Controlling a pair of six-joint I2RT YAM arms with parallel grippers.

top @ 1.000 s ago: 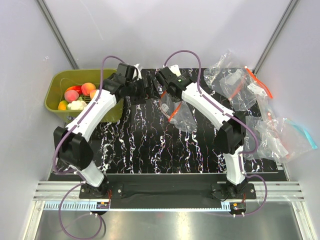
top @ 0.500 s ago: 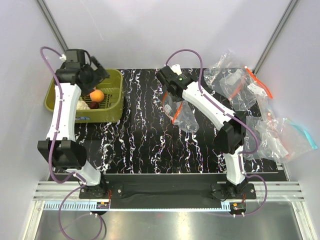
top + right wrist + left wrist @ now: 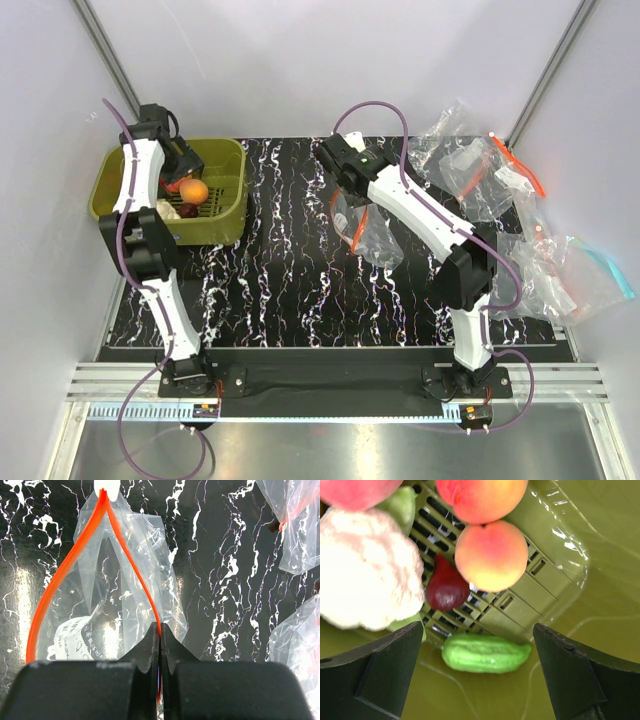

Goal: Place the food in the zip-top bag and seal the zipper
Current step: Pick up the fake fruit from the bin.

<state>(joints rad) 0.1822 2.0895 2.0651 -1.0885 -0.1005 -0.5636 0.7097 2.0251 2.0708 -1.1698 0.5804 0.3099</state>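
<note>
— What is hidden or cut off?

— In the top view the left gripper (image 3: 477,630) is masked by its own arm above the olive-green plastic basket (image 3: 228,200). In the left wrist view only the inner faces of its fingers (image 3: 380,675) are shown, at the lower corners. They are spread wide with nothing between them. Of the three round orange-pink peach-like fruits (image 3: 491,555), two are cropped by the upper edge.

— What is held in the basket?

— The whole fruit is touched at its lower left by a small dark purple plum-like fruit (image 3: 446,587). The left side is filled by a white cauliflower (image 3: 367,587). A bumpy green gourd-like vegetable (image 3: 485,653) is seen at lower centre. A pale green item at upper left cannot be identified.

— Where is the bag?

— The clear crinkly zip-top bag (image 3: 375,235) is seen right of centre over the black white-veined table (image 3: 280,290). It is lifted. Its red-orange zipper strip (image 3: 65,570) is parted into a loop, joined at a small white slider (image 3: 107,487) cropped by the top edge. One side of the strip is pinched by the closed right gripper (image 3: 160,632). More clear plastic bags (image 3: 470,175) are heaped at the right.
</note>
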